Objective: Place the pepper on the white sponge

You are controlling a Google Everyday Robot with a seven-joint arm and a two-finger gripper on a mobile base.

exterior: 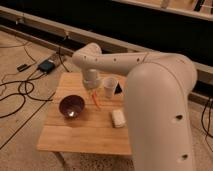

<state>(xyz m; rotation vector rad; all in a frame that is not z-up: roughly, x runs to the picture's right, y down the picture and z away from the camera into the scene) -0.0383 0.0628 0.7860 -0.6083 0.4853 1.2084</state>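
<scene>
Pepper, small, orange-red, tapered: pinched at its upper end in the closed two-finger hand, hanging slanted below it. Bulky white robot arm arched over from the right, filling the foreground. Light wooden tabletop underneath. Dark round bowl just left of the pepper. White cup upright, just right of the hand. Off-white, flat, rounded sponge lying apart from the pepper, toward the front right, close beside the arm.

Dim warm light from above; the upper frame is black. My gripper, gripping the pepper at centre, is shaded; the bowl glints.
</scene>
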